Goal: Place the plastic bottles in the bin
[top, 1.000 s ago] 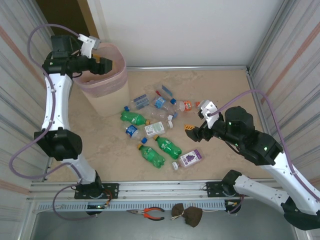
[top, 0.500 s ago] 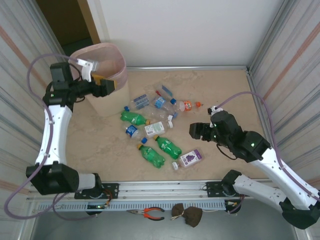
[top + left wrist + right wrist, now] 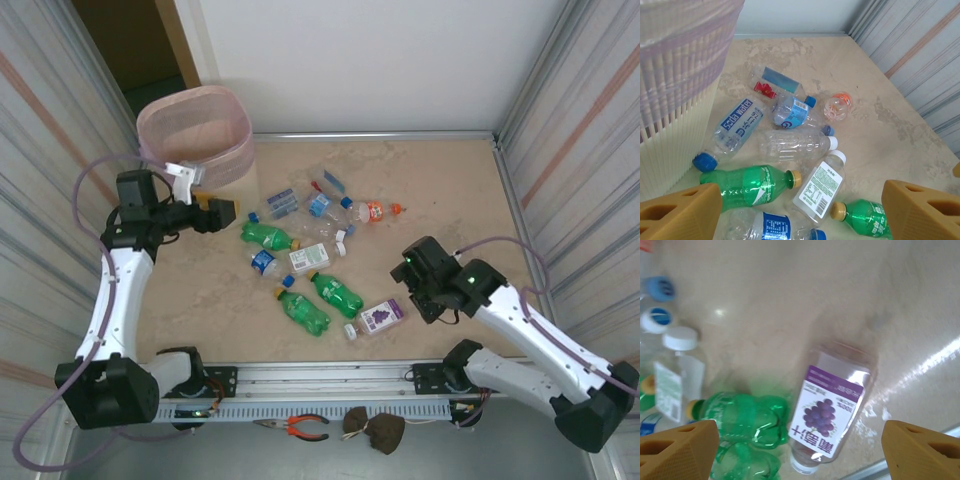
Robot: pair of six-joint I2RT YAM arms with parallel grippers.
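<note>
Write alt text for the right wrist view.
The right gripper, jaws open, hovers over a clear purple-labelled bottle lying on the beige table. Beside it lie green bottles, with a white-capped bottle beyond.

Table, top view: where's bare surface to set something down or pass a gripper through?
Widest bare patch: far-right table, bordered by the orange-labelled bottle, back wall and right wall. Smaller one near-left, between the left arm and the green bottles. Crowded: the bottle cluster from the bin to the purple grape-label bottle.
</note>
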